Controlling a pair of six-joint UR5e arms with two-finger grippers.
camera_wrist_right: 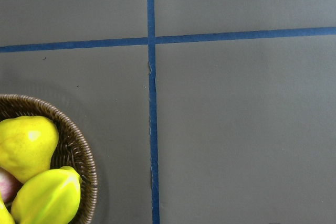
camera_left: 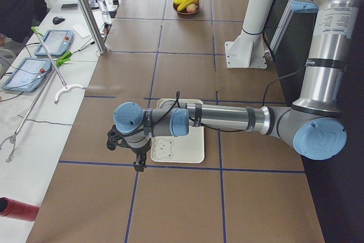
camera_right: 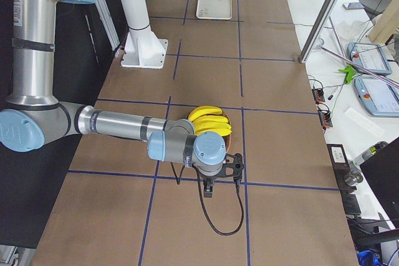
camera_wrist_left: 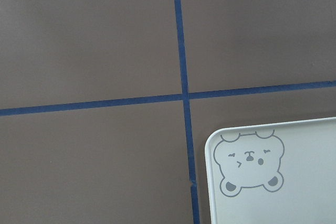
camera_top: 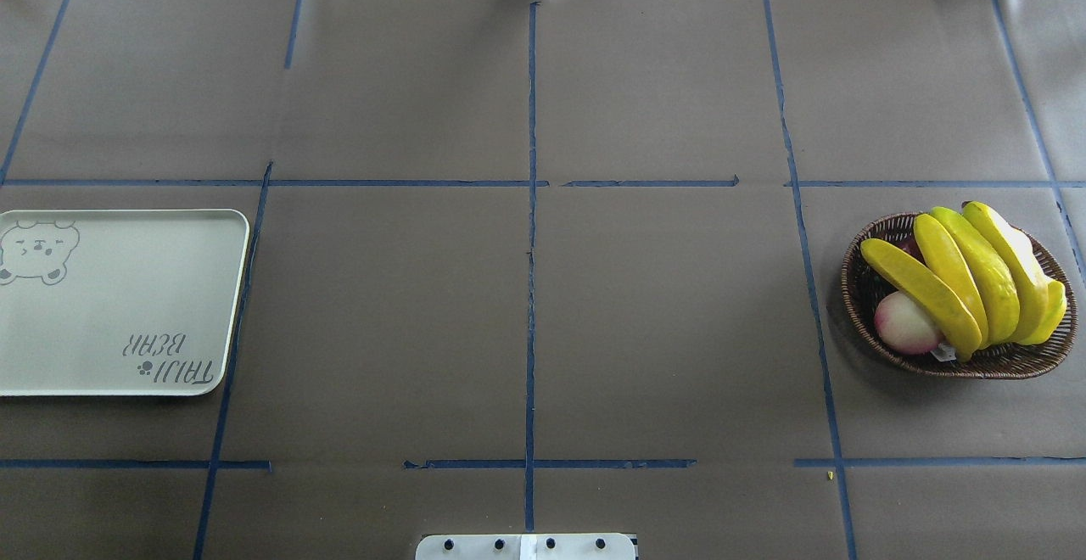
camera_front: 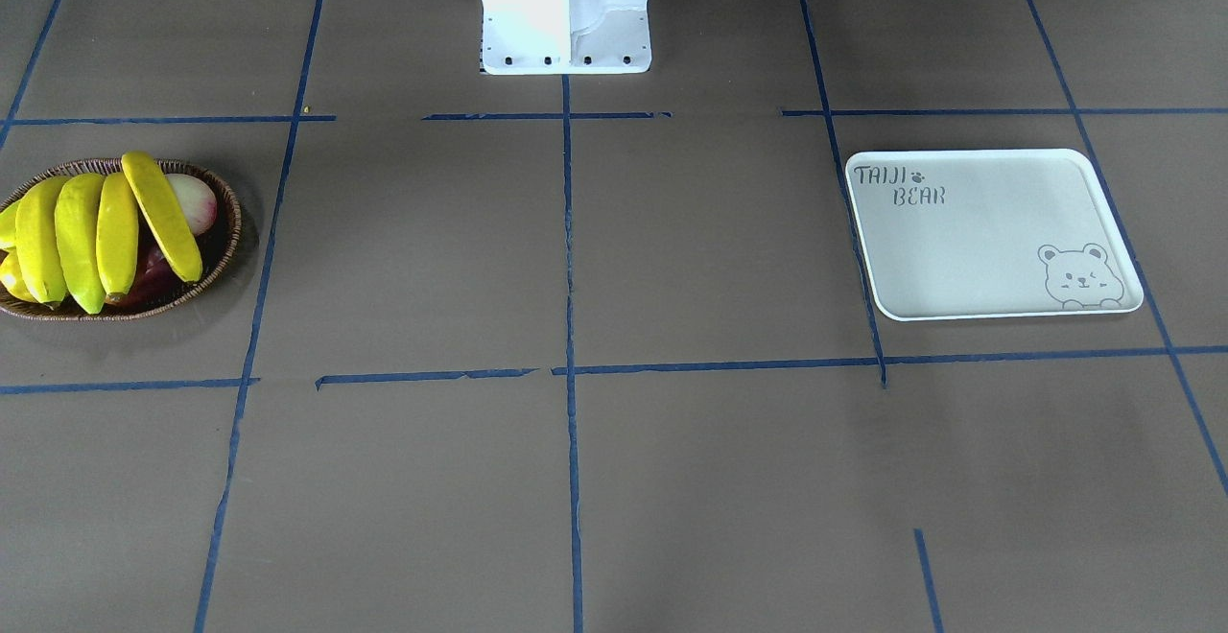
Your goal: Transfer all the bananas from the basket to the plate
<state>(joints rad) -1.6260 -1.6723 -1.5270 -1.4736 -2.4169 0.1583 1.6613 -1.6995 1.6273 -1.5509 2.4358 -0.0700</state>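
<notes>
Bananas: four bananas (camera_top: 967,276) lie side by side across the top of the basket (camera_top: 1001,365). They are propped on the fruit beneath, so they sit high and their ends overhang the rim.
Other fruit: a pink apple (camera_top: 906,324) shows beside the nearest banana, and stubby yellow fruits (camera_wrist_right: 26,145) are tucked low at the edge.
Basket: it stands at the end of the tabletop (camera_top: 526,331) on the robot's right.
Plate: the plate (camera_top: 110,314) lies flat at the opposite end, on the robot's left and well apart from the basket. Nothing is on it.
Right gripper: the right gripper (camera_right: 209,190) hangs pointing down above bare tabletop just beside the basket, not over the fruit. I cannot tell from here whether its fingers are apart or together.
Left gripper: the left gripper (camera_left: 138,163) hangs just beside the plate's bear corner. Its finger state I cannot tell either.
Arrangement: each arm waits near its own end, which suggests a carry or hand-over across the middle.
Progress: nothing has been transferred yet.
Next: probably the outermost banana goes first, taken from above without dragging its neighbours.
</notes>
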